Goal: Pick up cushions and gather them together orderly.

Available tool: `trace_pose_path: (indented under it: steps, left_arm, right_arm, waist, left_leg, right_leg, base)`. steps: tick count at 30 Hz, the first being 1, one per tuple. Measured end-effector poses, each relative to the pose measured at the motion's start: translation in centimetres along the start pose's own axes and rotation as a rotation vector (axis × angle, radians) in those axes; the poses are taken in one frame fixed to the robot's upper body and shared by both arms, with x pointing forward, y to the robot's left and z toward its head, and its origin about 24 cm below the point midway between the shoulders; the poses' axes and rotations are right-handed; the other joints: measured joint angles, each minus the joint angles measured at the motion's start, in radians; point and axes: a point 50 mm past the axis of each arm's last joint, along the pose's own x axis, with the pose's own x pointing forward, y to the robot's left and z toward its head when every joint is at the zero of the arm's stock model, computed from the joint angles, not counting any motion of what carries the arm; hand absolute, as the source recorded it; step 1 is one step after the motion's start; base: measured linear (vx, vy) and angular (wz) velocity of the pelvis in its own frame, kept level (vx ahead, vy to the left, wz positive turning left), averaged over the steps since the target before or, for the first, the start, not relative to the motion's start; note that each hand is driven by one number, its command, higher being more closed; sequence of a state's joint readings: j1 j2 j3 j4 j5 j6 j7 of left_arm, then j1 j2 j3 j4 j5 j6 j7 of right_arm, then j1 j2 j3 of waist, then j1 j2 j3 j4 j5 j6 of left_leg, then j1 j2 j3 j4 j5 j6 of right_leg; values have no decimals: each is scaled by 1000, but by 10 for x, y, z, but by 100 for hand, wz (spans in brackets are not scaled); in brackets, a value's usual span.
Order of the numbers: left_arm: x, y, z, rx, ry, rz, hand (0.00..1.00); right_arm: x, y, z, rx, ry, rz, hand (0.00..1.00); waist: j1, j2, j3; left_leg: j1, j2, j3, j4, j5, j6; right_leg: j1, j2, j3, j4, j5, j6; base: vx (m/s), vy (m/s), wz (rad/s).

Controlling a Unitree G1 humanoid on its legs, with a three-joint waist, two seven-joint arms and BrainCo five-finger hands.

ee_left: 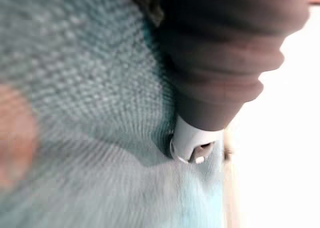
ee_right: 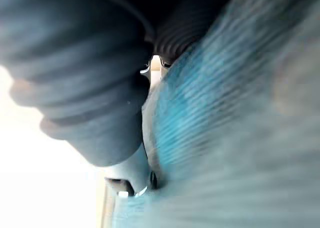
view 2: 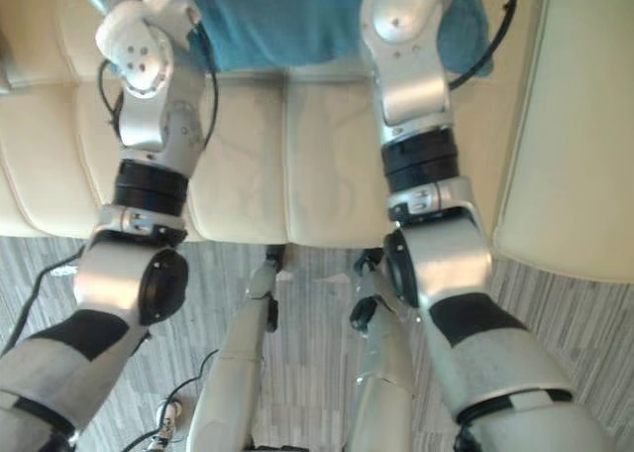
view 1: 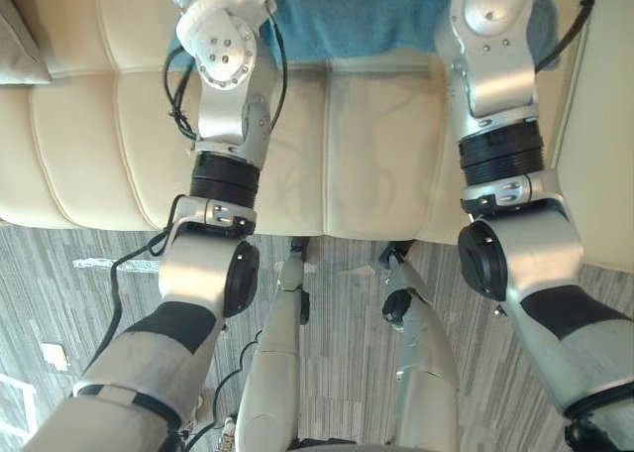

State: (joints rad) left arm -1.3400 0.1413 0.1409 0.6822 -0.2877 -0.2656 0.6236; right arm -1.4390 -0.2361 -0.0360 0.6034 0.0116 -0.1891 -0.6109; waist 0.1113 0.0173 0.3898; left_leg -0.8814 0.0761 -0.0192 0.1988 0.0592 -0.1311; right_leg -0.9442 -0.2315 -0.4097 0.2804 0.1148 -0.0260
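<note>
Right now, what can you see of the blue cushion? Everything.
The blue cushion is teal, soft-looking, its fabric coarsely woven in the wrist views. It is at the back of the cream sofa seat, far part cut off in the eye views; lifted or resting, unclear. The left hand and right hand lie against its fabric, one at each side.

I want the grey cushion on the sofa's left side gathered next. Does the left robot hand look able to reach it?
Probably not yet: the left robot hand is against the blue cushion, and the grey cushion lies well off to the left. Bare sofa seat lies between them.
</note>
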Motion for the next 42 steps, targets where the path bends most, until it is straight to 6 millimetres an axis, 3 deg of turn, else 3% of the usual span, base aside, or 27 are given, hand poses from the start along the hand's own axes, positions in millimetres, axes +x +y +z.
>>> trace_pose_path:
  steps: [3,4,8,11,14,17,20,24,27,29,30,32,35,38,42]
  left_arm:
    - [-1,13,-14,-13,75,18,0]
    - [1,20,-14,-28,81,35,0]
    - [10,42,-13,-27,72,60,0]
    - [12,58,-13,-26,64,72,0]
    - [11,86,-21,4,83,103,0]
    - [-4,121,-32,11,98,147,0]
    - [-32,163,-45,87,127,173,0]
    - [-96,223,-68,224,254,209,0]
    - [-161,254,-91,307,432,226,0]
    - [-220,275,-108,364,625,243,0]
    - [-239,281,-114,377,694,250,0]
    - [-298,303,-123,427,911,286,0]
    - [-359,324,-125,475,1157,333,0]
    - [-399,338,-121,527,1336,354,0]
    - [-421,349,-114,587,1462,331,0]
  right_arm:
    - [-11,-5,-6,57,21,31,0]
    - [-15,-6,-10,89,35,38,0]
    - [-28,-15,-22,125,75,68,0]
    - [-31,-24,-20,128,49,107,0]
    - [-43,-33,-30,106,65,138,0]
    - [-63,-53,-44,64,97,158,0]
    - [-97,-75,-62,3,160,213,0]
    - [-171,-98,-90,-53,351,353,0]
    - [-233,-115,-107,-62,556,418,0]
    - [-282,-132,-123,-77,754,410,0]
    - [-299,-140,-128,-101,826,408,0]
    - [-357,-168,-138,-172,1063,389,0]
    - [-423,-207,-137,-260,1351,286,0]
    - [-475,-239,-122,-318,1577,166,0]
    - [-519,-265,-99,-367,1778,39,0]
  waist:
    - [-4,-5,3]
    - [-5,-17,12]
    - [-22,-17,13]
    - [-29,-19,14]
    - [-35,-32,21]
    - [-47,-33,21]
    - [-51,-33,21]
    - [-51,-33,21]
    - [-45,-38,14]
    - [-48,-38,7]
    - [-47,-40,-9]
    - [-48,-47,-87]
    - [-51,-43,-178]
    - [-54,-36,-253]
    - [-55,-24,-321]
  left_leg:
    - [1,5,22,15,-1,0]
    - [9,8,38,16,-1,-1]
    - [9,22,40,31,-6,-5]
    - [10,33,43,40,-9,-7]
    - [34,51,53,56,-13,-10]
    - [78,62,54,47,-13,-10]
    - [150,71,61,44,-23,-16]
    - [281,74,77,47,-57,-16]
    - [368,75,93,54,-91,-13]
    - [443,78,100,61,-115,-10]
    - [461,82,105,62,-125,-9]
    - [512,87,122,55,-137,-8]
    - [609,96,146,26,-153,-13]
    - [705,101,174,-25,-158,-8]
    - [786,106,214,-72,-165,-12]
  right_leg:
    - [-16,1,37,26,0,0]
    - [-18,3,48,30,0,0]
    - [-15,18,62,30,-1,1]
    - [-9,32,77,26,-7,10]
    - [28,56,84,0,-13,18]
    - [77,69,80,-18,-16,19]
    - [145,77,78,-21,-19,14]
    - [254,77,92,13,-59,6]
    - [329,79,99,29,-98,17]
    - [403,86,101,29,-113,19]
    - [419,90,104,28,-118,19]
    - [459,96,112,26,-131,23]
    - [543,108,124,-8,-142,31]
    - [630,121,125,-64,-140,33]
    - [705,139,143,-132,-119,45]
  base:
    - [66,-7,-13]
    - [41,-19,-19]
    - [24,-34,-11]
    - [2,-31,-9]
    - [0,-41,-16]
    - [26,-37,-6]
    - [64,-23,-8]
    - [104,-18,-9]
    - [78,-19,-12]
    - [67,-8,-14]
    - [52,-7,-20]
    - [94,0,-18]
    - [106,20,-18]
    - [101,30,-20]
    - [66,36,-26]
